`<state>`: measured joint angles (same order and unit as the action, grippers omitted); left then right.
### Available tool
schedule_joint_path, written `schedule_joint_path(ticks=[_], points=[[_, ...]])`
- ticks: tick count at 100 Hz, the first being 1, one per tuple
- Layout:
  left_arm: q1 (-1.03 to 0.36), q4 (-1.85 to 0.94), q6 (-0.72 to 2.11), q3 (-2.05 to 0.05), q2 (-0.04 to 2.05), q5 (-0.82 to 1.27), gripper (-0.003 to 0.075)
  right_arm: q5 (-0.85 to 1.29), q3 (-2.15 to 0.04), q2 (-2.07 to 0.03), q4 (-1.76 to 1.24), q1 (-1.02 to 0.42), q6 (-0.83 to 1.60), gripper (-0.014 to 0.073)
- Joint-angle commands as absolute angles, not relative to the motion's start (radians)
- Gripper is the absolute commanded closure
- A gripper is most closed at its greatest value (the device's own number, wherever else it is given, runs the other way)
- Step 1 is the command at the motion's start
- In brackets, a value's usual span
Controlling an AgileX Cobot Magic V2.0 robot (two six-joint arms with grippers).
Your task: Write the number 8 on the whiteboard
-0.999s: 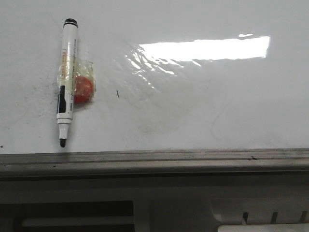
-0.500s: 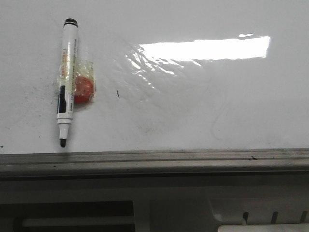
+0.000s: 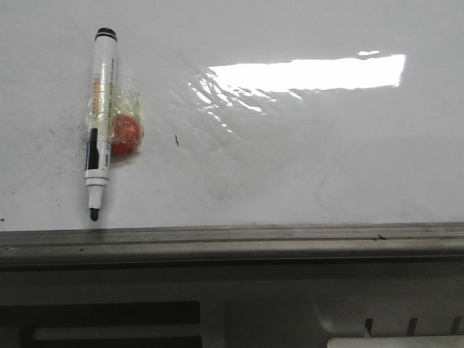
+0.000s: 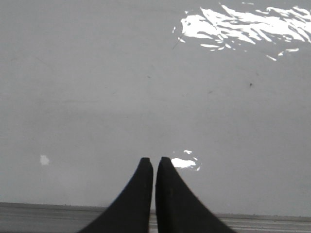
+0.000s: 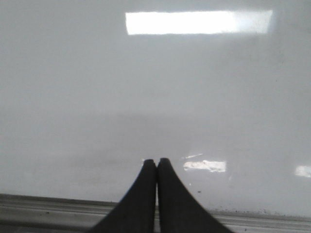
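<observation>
The whiteboard (image 3: 304, 159) fills the front view, glossy white with faint grey smudges and glare. No number 8 shows on it. A white marker with a black tip (image 3: 99, 119) lies on the board at the left, uncapped, tip toward the near rail. My left gripper (image 4: 154, 160) is shut and empty over bare whiteboard (image 4: 121, 87) near the rail. My right gripper (image 5: 156, 160) is shut and empty over bare whiteboard (image 5: 160, 82) near the rail. Neither gripper shows in the front view.
A red round object in clear wrap (image 3: 123, 134) lies against the marker's right side. A grey metal rail (image 3: 232, 238) edges the board's near side and also shows in the wrist views (image 4: 43, 216) (image 5: 48, 206). A small black mark (image 3: 177, 141) sits mid-board.
</observation>
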<state>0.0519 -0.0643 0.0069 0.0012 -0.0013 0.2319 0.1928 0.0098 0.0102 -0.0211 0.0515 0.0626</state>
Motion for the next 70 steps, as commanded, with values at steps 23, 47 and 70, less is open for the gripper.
schedule_joint_path(ticks=[23,47,70], points=[[0.052,-0.07,0.007,0.032,-0.032,0.06,0.0741,-0.041,0.023,0.031,-0.051,0.055,0.069,0.0657],[0.052,-0.07,0.007,0.032,-0.032,-0.008,0.0741,-0.106,0.012,0.031,-0.051,0.055,0.069,0.0657],[0.052,-0.139,0.007,0.018,-0.032,-0.038,0.0741,0.0,-0.04,0.031,-0.051,0.055,0.069,0.0657]])
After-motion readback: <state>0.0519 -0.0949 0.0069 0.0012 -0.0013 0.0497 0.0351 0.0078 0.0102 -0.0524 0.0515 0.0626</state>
